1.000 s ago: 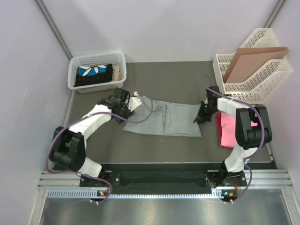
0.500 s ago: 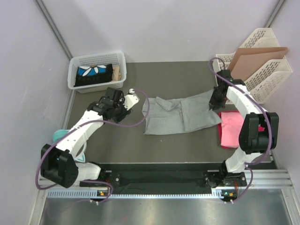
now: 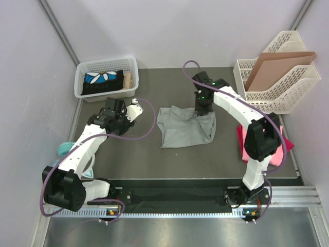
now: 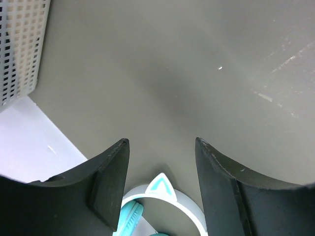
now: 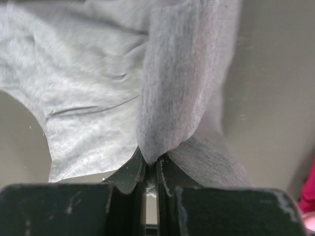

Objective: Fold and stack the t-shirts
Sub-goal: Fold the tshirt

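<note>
The heather grey t-shirt [image 3: 182, 128] lies bunched in the middle of the table, its right part lifted. My right gripper [image 3: 202, 109] hangs over its far right corner, shut on a fold of grey cloth [image 5: 170, 98] that drapes from the jaws [image 5: 151, 164]. Pink t-shirts [image 3: 245, 145] lie at the right edge, partly hidden by the right arm; a sliver of that pink cloth [image 5: 309, 196] also shows in the right wrist view. My left gripper [image 3: 104, 119] is well left of the grey shirt, open and empty over bare table [image 4: 162, 145].
A white basket [image 3: 82, 92] holding dark cloth stands at the back left. A white file rack [image 3: 280, 95] with a brown cardboard sheet [image 3: 275, 64] stands at the back right. Teal and white cat-ear headphones [image 3: 64, 150] [image 4: 158, 194] lie by the left wall.
My right gripper has carried the grey shirt's right edge up and to the left, drawing the shirt narrower. My left arm has pulled back left, away from the shirt.
</note>
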You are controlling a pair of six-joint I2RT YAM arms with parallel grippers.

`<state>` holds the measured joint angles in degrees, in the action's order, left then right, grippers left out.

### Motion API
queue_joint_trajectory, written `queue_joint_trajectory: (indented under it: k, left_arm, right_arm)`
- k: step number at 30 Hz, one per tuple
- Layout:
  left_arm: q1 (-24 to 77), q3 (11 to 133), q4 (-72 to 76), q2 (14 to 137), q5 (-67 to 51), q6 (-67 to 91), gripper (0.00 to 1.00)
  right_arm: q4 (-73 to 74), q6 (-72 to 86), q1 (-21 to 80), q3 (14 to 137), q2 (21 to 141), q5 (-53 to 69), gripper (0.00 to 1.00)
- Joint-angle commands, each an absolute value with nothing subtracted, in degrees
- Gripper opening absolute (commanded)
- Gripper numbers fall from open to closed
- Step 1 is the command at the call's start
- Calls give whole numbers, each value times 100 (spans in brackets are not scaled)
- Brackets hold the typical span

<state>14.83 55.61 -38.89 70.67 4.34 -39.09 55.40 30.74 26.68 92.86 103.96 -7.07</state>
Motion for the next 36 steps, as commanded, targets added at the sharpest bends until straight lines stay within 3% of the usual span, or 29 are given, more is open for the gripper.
queue_joint_trajectory:
  k: [1, 21, 36]
  left_arm:
    - [1380, 5546, -3902, 6855, 404, -4078, 61]
    - [1187, 5265, -3762, 6768, 378, -4219, 61]
    - [1160, 5159, -3744, 6741, 360, -4236, 61]
  right_arm:
    - [5783, 3366, 3207, 9922, 10880, -852, 0]
    - [6214, 3568, 4456, 11610, 12128, -809, 0]
    - [6047, 3586, 4930, 11944, 12814, -352, 0]
